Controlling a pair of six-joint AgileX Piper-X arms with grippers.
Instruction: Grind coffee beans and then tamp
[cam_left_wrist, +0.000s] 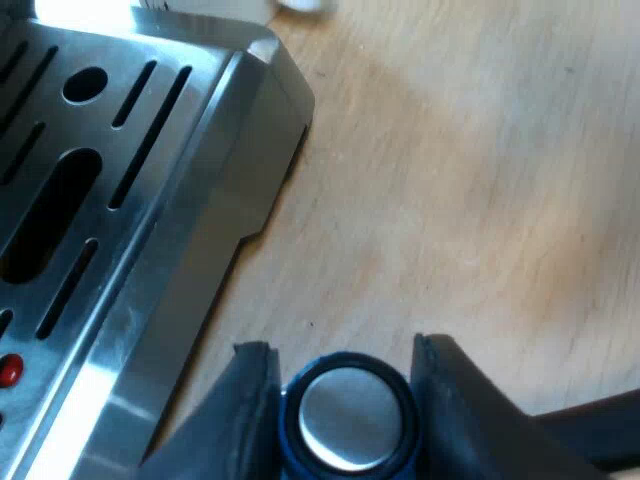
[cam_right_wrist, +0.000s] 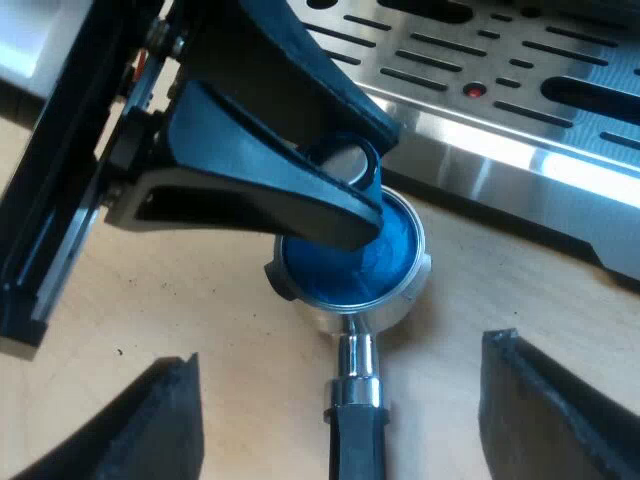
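We squeeze the tamper (cam_left_wrist: 350, 418) with our left gripper (cam_left_wrist: 343, 352). Our right gripper (cam_right_wrist: 342, 350) is apart, so the holder (cam_right_wrist: 396, 308) may slip.

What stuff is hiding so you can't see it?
1. Right wrist view: whether coffee lies in the round metal holder; the blue tamper with a shiny metal top covers it.
2. Same view: the end of its dark handle, cut off by the edge.
3. Left wrist view: the tamper's lower part, under its top and between my left gripper's black fingers.
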